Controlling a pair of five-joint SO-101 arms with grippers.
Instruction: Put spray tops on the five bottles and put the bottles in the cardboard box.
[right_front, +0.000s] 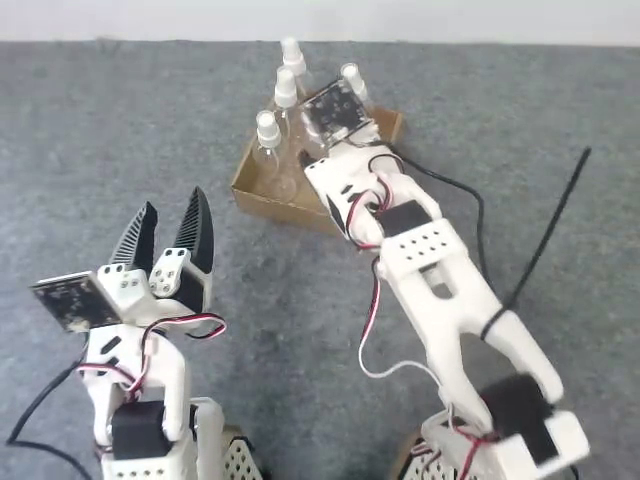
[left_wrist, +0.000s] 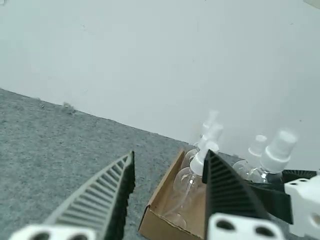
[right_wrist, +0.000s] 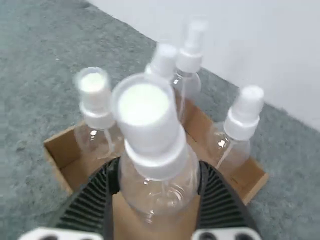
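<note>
So this looks like the home stretch. The shallow brown cardboard box (right_front: 270, 200) sits up at 12 o'clock on the grey carpet-like tabletop (right_front: 120, 130), and four clear plastic bottles with white spray tops (right_wrist: 239, 131) are already standing upright inside it. The fifth capped bottle (right_wrist: 152, 160) is clamped between the black ribbed jaws of the right gripper (right_wrist: 157, 175). It's gripped round the body just under the sprayer, upright, over the near part of the box, with brown cardboard showing right beneath it. I can't tell whether its base is touching the box floor or hovering just above it. As far as I can judge, all five tops are on and four bottles are packed. What's left is setting this last one down, letting go, and backing the arm out without knocking the neighbours, which stand close on both sides. Pose-wise, in the overhead view the right arm stretches from 5 o'clock up toward 12, with its wrist tipped down over the box. The left gripper (right_front: 172, 205) is parked at about 8 o'clock, well apart from the box. Its jaws are spread wide and holding nothing, and it points roughly toward 12 to 1 o'clock with the box in its line of sight.
</note>
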